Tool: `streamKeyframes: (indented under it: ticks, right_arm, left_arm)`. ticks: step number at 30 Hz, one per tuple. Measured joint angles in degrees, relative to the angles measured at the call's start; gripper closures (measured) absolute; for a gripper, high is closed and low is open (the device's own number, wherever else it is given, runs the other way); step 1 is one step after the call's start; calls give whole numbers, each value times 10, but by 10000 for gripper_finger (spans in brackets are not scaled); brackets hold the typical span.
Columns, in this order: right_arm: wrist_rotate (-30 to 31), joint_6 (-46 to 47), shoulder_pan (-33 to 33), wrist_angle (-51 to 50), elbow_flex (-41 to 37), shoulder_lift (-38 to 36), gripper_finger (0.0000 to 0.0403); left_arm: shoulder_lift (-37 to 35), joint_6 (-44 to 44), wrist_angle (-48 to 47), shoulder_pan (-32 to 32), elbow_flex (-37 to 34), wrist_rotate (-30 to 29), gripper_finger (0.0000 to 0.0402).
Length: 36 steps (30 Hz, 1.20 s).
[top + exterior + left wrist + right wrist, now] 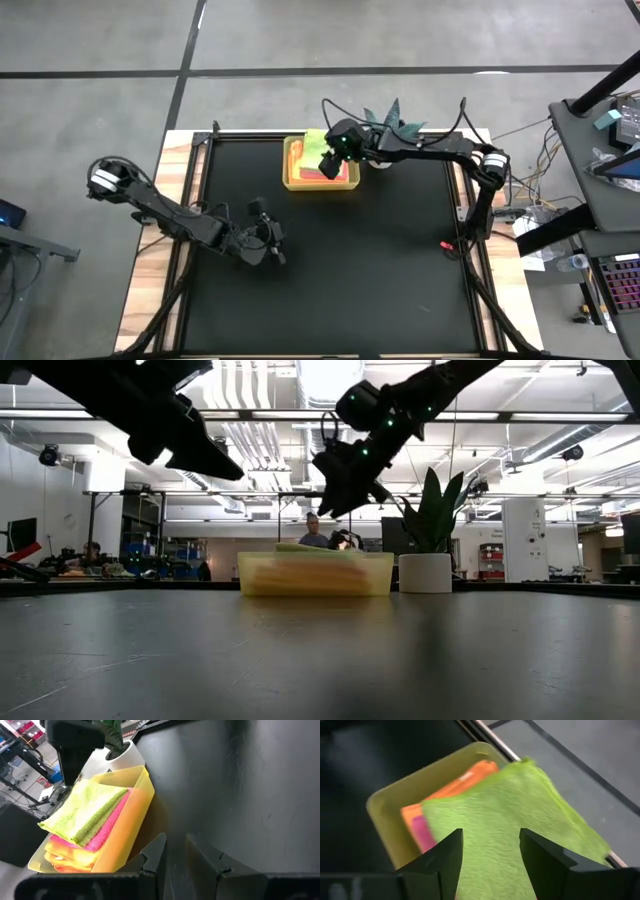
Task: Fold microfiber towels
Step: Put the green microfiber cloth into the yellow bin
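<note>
A yellow translucent tray (292,180) stands at the table's far edge, holding a stack of folded microfiber towels. The lime green towel (520,805) lies on top, one corner hanging over the tray's far rim. Beneath it are a pink towel (107,830) and orange ones (65,857). My right gripper (491,845) hovers open just above the green towel, touching nothing. My left gripper (275,245) hangs over the bare mat at the middle left, its fingers (155,855) a narrow gap apart with nothing between them.
A spiky plant (430,510) in a white pot (425,572) stands right beside the tray at the far edge. A small red item (447,245) lies by the mat's right edge. The black mat (380,270) spreads bare in front of the tray. A person (315,530) sits in the room behind.
</note>
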Motion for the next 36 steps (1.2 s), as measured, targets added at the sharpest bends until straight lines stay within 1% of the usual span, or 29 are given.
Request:
streamKeyframes:
  ticks: [11,24,26,28,30,32,34,36]
  right_arm:
    - [0,-33,55,12,-1,0,227]
    - [0,-54,66,-2,-1,-1,226]
    - [0,-59,66,-5,-2,-1,228]
    - [1,-63,68,-3,-3,-1,229]
    - [1,-64,71,-2,-6,-1,229]
    - [0,-68,75,-2,-11,-1,229]
    - [0,-75,80,-3,-16,-1,230]
    - [0,-78,85,-3,-20,-1,231]
  left_arm:
    - [3,0,14,0,-1,13,343]
    - [2,-1,24,1,-2,14,343]
    - [2,-5,24,3,-2,36,343]
    - [2,-27,23,6,-1,100,343]
    - [2,-55,23,6,4,182,343]
    - [1,-81,26,5,7,237,343]
    - [1,-97,23,5,7,243,343]
    - [1,-101,23,6,7,225,343]
